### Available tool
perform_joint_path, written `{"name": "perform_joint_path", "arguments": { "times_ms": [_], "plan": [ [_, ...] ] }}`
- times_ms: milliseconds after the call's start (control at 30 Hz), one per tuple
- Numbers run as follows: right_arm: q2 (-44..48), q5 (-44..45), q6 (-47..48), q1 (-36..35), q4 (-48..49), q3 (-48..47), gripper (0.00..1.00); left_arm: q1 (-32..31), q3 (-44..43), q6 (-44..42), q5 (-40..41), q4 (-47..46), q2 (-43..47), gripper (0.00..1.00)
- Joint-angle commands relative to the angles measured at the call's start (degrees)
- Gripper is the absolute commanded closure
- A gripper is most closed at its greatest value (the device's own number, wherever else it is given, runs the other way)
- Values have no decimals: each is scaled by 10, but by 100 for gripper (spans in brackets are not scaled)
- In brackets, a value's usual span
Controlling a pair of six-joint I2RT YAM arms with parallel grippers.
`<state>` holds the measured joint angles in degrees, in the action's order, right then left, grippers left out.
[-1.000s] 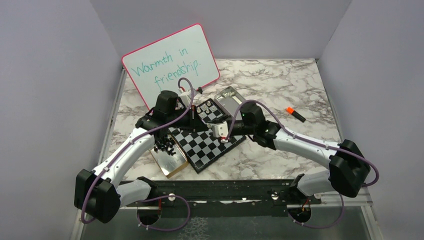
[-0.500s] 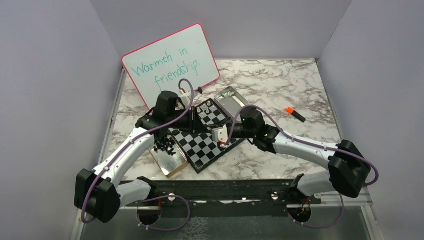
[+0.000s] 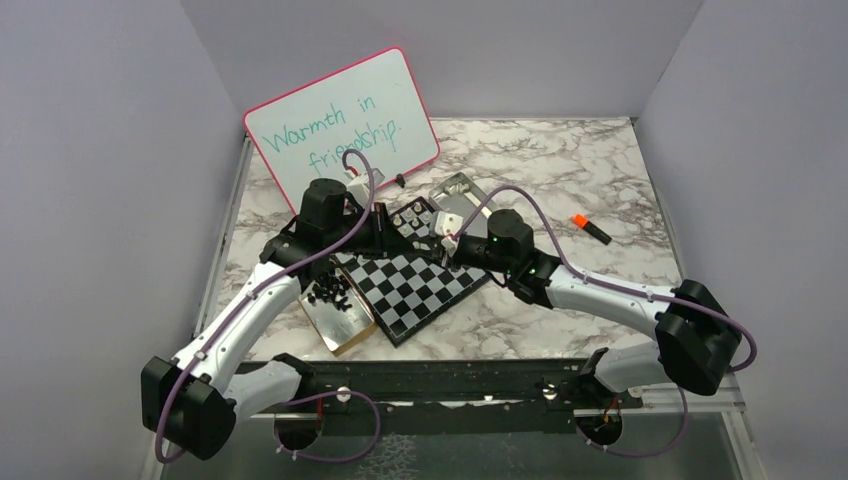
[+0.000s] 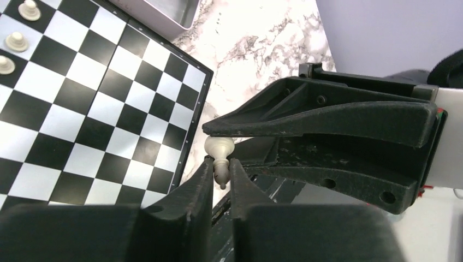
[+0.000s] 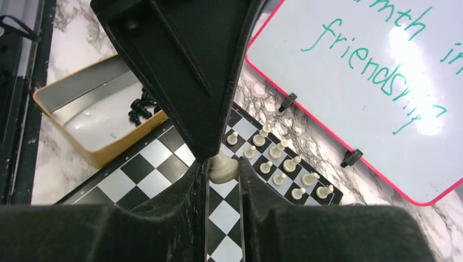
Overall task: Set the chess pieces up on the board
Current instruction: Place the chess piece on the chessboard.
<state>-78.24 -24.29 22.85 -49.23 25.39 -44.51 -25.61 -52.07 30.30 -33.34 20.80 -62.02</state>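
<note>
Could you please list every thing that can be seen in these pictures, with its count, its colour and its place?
whiteboard: one, white, pink rim, green writing, far left of the table.
chessboard: one, black and white, table's middle.
cream pieces: about a dozen, on the board's far corner.
held cream piece: one, between both arms' fingers.
black pieces: a heap, count unclear, in the tan tin.
tan tin: one, beside the board's left edge.
silver tin: one, behind the board.
marker: one, orange and black, right of the board.
table: one, marbled white-grey.
arms: two, white, black joints.
left fingers: black, flanking the held piece; grip unclear.
right fingers: black, closed on it.
</note>
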Motion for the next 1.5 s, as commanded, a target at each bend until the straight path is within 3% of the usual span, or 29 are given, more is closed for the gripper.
{"name": "perform_joint_path", "arguments": {
  "times_ms": [0, 167, 333, 500, 833, 867, 900, 1067, 1267, 1467],
  "plan": [
    [-6, 26, -55, -4, 44, -7, 88, -1, -16, -2, 48, -18, 23, 91],
    [-7, 28, -65, -4, 41, -10, 83, -1, -18, -11, 70, -21, 26, 100],
    [2, 19, -87, -4, 46, 6, 55, -1, -37, -26, 105, 4, 14, 100],
    [21, 41, -128, -4, 44, 34, 38, -1, -61, -49, 148, 53, -5, 100],
    [92, 123, -261, -4, 0, 47, 25, 2, -120, -92, 278, 130, -59, 100],
    [98, 125, -259, -4, -9, 47, 10, 2, -127, -103, 293, 137, -69, 100],
    [103, 125, -248, -4, -15, 50, 1, 2, -133, -114, 307, 143, -80, 100],
    [127, 169, -244, -4, -27, 76, 0, 17, -152, -147, 361, 169, -131, 100],
    [160, 198, -270, -4, -28, 102, 0, 80, -149, -160, 353, 173, -202, 100],
    [172, 175, -257, -4, -36, 107, 0, 95, -168, -180, 323, 182, -276, 100]
  ]
}}
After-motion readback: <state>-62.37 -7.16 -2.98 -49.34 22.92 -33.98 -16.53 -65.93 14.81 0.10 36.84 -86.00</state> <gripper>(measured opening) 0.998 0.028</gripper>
